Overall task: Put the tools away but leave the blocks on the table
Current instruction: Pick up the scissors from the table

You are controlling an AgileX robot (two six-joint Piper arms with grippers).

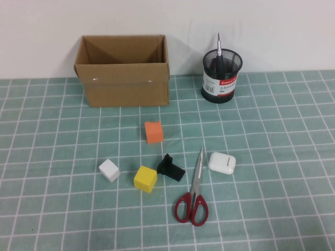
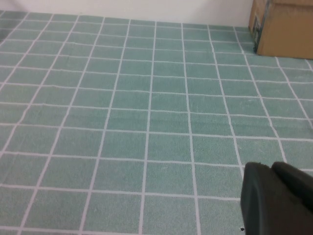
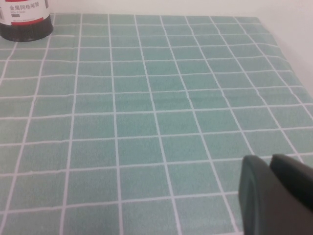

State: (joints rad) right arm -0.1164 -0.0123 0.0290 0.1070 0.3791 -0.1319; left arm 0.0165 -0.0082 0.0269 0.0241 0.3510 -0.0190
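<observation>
Sensibly, take the red-handled steel scissors [image 1: 193, 194] first: they lie flat just right of the yellow cube [image 1: 145, 178], the slim black screwdriver [image 1: 220, 57] already in the mesh cup [image 1: 222, 77]. Left gripper [image 2: 276, 200] and right gripper [image 3: 276, 196] hover beyond, jaws together; spread them early

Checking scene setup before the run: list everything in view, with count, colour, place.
cardboard box: 1, brown, open, back left
mesh pen holder: 1, black, back right
screwdriver: 1, black handle, upright in the holder
orange block: 1, centre
white block: 1, front left
yellow block: 1, front centre
black plastic piece: 1, right of yellow block
scissors: 1, red handles, front centre
white case: 1, right of scissors
table: 1, teal, white grid
left gripper: 1, black, jaws shut, over bare mat
right gripper: 1, black, jaws shut, over bare mat
</observation>
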